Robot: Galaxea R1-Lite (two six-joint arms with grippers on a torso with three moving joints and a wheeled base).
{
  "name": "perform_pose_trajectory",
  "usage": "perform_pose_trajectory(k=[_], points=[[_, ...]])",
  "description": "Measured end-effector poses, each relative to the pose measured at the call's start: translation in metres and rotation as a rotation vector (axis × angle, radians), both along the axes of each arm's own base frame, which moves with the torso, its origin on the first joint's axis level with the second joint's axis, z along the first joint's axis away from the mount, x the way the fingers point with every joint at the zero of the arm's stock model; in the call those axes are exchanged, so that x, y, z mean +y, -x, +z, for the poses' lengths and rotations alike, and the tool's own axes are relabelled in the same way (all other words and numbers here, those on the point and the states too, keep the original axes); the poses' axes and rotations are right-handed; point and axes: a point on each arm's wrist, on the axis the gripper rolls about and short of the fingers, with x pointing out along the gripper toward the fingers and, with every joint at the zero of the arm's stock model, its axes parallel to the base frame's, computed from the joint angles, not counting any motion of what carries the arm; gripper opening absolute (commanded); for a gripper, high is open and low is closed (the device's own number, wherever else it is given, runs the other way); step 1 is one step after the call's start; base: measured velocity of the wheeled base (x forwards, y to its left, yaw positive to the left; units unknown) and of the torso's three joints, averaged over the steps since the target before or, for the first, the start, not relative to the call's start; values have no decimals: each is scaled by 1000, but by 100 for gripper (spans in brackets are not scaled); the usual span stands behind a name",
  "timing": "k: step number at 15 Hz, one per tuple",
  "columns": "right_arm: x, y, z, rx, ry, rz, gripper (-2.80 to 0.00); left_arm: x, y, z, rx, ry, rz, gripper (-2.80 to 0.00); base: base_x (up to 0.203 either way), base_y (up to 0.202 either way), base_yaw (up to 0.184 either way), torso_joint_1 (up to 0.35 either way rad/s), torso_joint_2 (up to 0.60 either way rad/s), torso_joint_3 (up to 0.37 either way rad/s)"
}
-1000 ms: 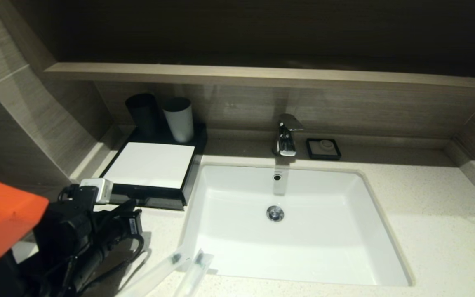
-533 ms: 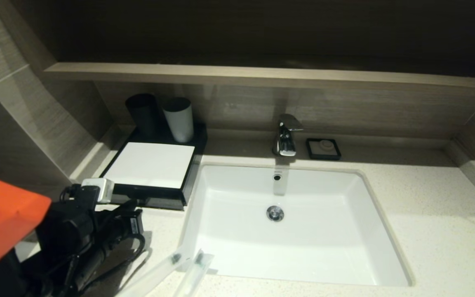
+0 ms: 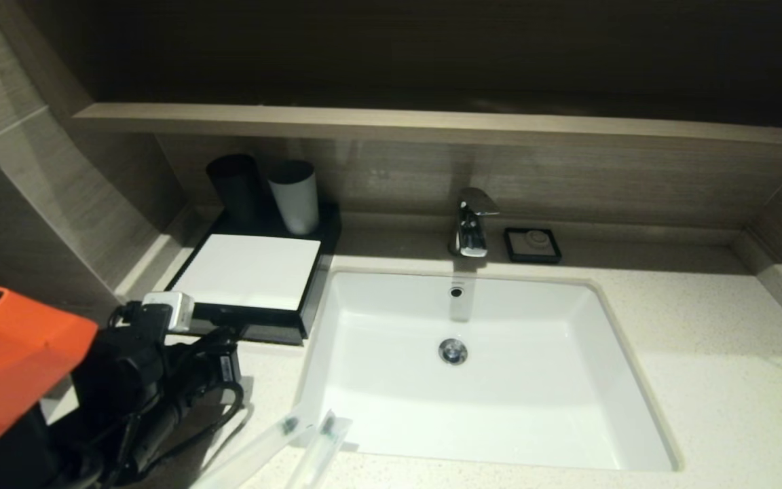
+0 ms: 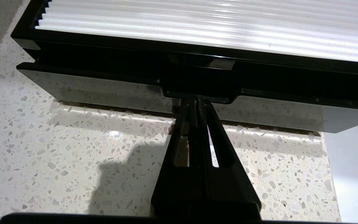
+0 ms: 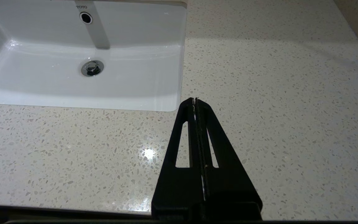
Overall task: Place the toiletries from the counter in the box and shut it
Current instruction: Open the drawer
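Observation:
The black box (image 3: 248, 270) with a white top panel stands on the counter (image 3: 703, 380), left of the basin. In the left wrist view its drawer front (image 4: 89, 93) stands a little out from the box body (image 4: 197, 25). My left gripper (image 4: 196, 100) is shut and empty, with its tips against the notch in the drawer front's upper edge; it also shows in the head view (image 3: 231, 337). Two clear sachets (image 3: 262, 448) lie at the basin's front left corner. The white packet is out of view. My right gripper (image 5: 195, 100) is shut and empty above the counter, by the basin's front right corner.
The white basin (image 3: 499, 407) is set into the middle of the counter, with a chrome faucet (image 3: 472, 224) behind it. A black cup (image 3: 235, 183) and a white cup (image 3: 294, 197) stand behind the box. A small black soap dish (image 3: 532, 244) sits right of the faucet. A brown ledge (image 3: 432, 125) runs overhead.
My left arm has moved a little forward and to the right, toward the box's drawer front. The sachets have not moved.

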Motion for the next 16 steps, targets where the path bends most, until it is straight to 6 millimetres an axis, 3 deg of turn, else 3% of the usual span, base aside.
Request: perform_pose_trajectory(k=[16], points=[[0, 0, 0, 0, 0, 0, -280, 0, 0, 6, -26, 4, 2, -280, 0, 0, 0, 0, 0, 0]])
